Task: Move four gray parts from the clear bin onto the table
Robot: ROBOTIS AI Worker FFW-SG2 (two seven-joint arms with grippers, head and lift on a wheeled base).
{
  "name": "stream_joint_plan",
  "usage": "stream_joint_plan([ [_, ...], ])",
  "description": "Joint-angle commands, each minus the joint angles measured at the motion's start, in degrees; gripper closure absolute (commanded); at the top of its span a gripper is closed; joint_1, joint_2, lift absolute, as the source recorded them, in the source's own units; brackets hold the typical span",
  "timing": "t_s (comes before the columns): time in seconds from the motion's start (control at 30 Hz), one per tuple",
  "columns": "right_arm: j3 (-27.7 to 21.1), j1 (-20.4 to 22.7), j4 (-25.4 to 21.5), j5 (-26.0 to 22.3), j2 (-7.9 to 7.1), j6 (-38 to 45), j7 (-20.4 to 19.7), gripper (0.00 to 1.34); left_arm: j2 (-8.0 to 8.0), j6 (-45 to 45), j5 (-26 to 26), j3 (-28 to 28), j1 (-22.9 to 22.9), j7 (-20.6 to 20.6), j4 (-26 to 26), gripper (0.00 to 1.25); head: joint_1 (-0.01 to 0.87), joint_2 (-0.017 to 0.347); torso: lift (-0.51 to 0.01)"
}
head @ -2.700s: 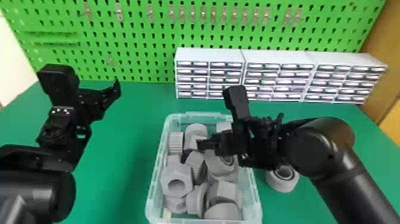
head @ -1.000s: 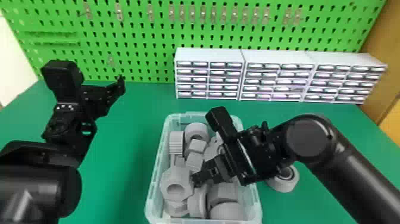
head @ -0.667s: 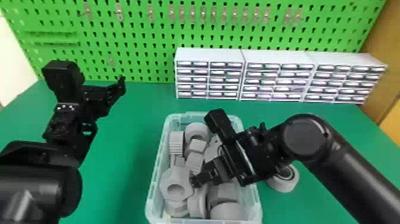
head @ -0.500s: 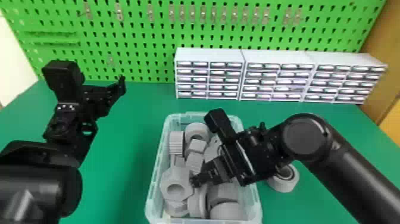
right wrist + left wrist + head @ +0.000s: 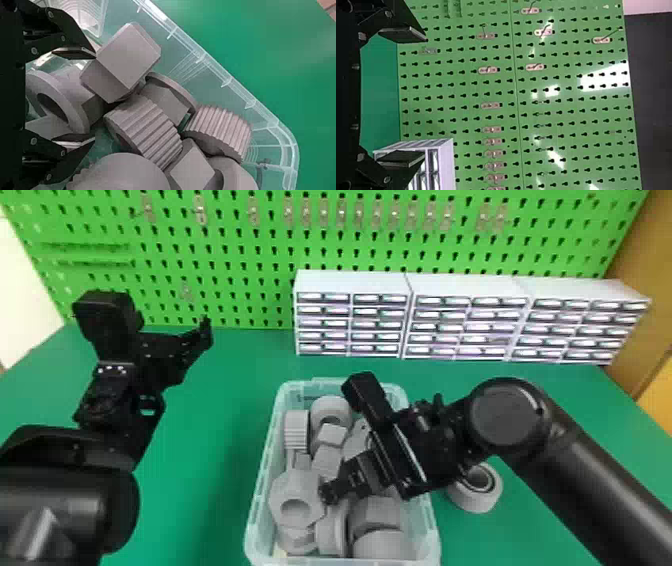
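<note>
Right end effector (image 5: pixel 94 97) has shifted toward near end of clear bin (image 5: pixel 434 535); released, fingers astride flanged gray part (image 5: pixel 74 103), likely for pinching. Left end effector (image 5: pixel 425 97) open, waiting aside, presumably avoiding interference. Round gray part (image 5: pixel 467 501) on counter (image 5: pixel 200 490) beside bin.

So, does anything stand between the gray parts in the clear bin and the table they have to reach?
Yes: the wall of the clear bin rises around the gray parts, between them and the table. No lid is visible, so lifting them over the rim should probably clear it.
</note>
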Motion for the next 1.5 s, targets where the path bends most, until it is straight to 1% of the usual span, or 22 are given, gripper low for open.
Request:
stream_joint_plan([
  [0.0, 1.1, -0.9, 0.6, 0.4, 0.86, 0.1, 0.0, 0.52, 0.00, 0.0, 0.0, -0.1, -0.1, 0.0, 0.0, 0.24, 0.678, 0.034, -0.050],
  [0.1, 2.6, -1.8, 1.3, 0.8, 1.74, 0.1, 0.0, 0.52, 0.00, 0.0, 0.0, -0.1, -0.1, 0.0, 0.1, 0.24, 0.678, 0.034, -0.050],
  [0.13, 3.1, -2.2, 1.5, 1.1, 2.26, 0.2, 0.0, 0.52, 0.00, 0.0, 0.0, -0.1, -0.1, -0.1, 0.1, 0.24, 0.678, 0.034, -0.050],
  [0.27, 3.7, -2.8, 2.4, 1.5, 3.32, 0.5, 0.0, 0.52, 0.00, 0.0, 0.0, -0.2, -0.1, -0.1, 0.2, 0.24, 0.678, 0.034, -0.050],
  [0.6, 3.9, -3.4, 4.7, 1.8, 4.72, 1.1, 0.0, 0.52, 0.00, 0.0, 0.0, -0.2, -0.1, -0.2, 0.2, 0.24, 0.678, 0.034, -0.050],
  [0.83, 4.9, -4.5, 6.5, 2.9, 6.48, 1.5, 0.0, 0.52, 0.00, 0.0, 0.1, 0.0, -0.2, -0.2, 0.2, 0.24, 0.678, 0.034, -0.050],
  [0.93, 5.5, -4.8, 6.9, 3.3, 6.92, 1.5, 0.0, 0.52, 0.00, 0.0, 0.2, 0.0, -0.2, -0.2, 0.2, 0.24, 0.678, 0.034, -0.050],
  [1.03, 5.8, -5.0, 7.2, 3.3, 7.19, 1.6, 0.0, 0.52, 0.00, 0.0, 0.3, 0.0, -0.2, -0.3, 0.2, 0.24, 0.678, 0.034, -0.050],
  [1.27, 5.9, -5.0, 7.8, 3.3, 7.27, 2.0, 0.0, 0.52, 0.09, 0.0, 0.4, 0.2, -0.2, -0.4, 0.2, 0.24, 0.678, 0.034, -0.050],
  [1.47, 5.9, -4.9, 8.2, 3.4, 6.66, 2.2, 0.0, 0.52, 0.09, 0.0, 0.5, 1.0, -0.1, -0.4, 0.1, 0.24, 0.678, 0.034, -0.050],
])
